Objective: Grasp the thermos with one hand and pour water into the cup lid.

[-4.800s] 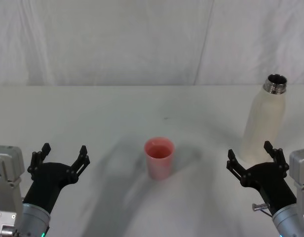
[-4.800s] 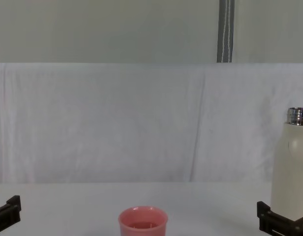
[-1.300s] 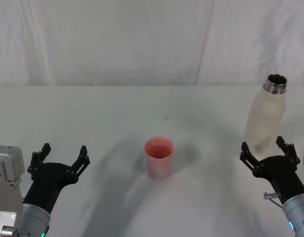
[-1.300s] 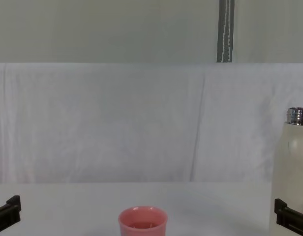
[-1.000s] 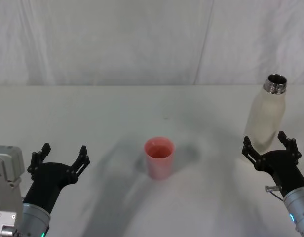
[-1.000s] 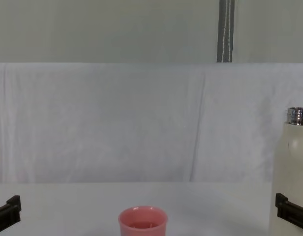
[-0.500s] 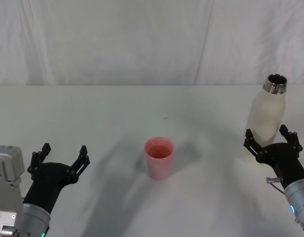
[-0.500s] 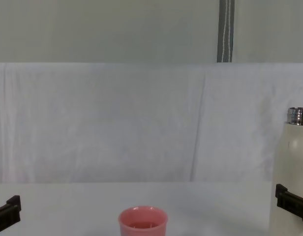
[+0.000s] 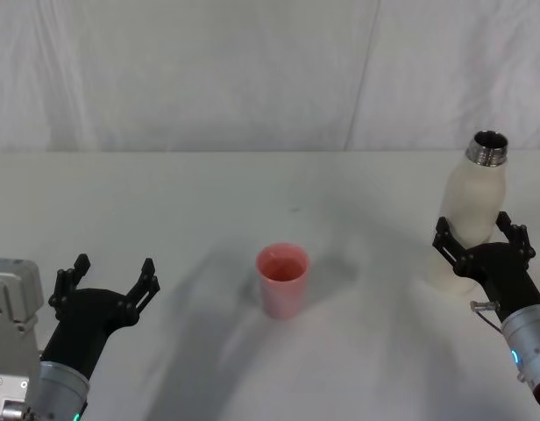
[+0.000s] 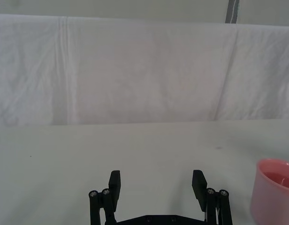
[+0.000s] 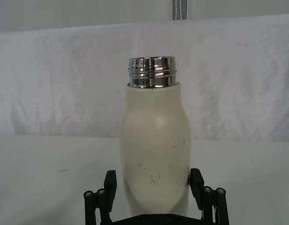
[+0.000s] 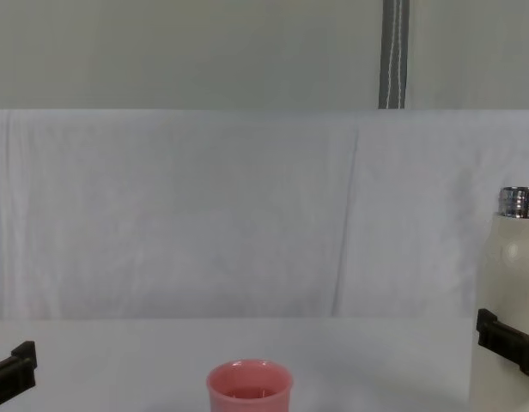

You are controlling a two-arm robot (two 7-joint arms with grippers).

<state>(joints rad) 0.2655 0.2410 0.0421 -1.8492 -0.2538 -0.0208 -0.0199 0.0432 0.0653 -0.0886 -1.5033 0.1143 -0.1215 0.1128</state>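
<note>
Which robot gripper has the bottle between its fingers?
The right gripper: its open fingers sit on either side of the white thermos. The left gripper has only table between its fingers.

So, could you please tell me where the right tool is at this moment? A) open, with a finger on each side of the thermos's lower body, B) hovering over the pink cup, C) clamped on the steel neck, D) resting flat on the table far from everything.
A: the right tool is open, straddling the lower body of the upright thermos, well to the right of the cup lid.
</note>
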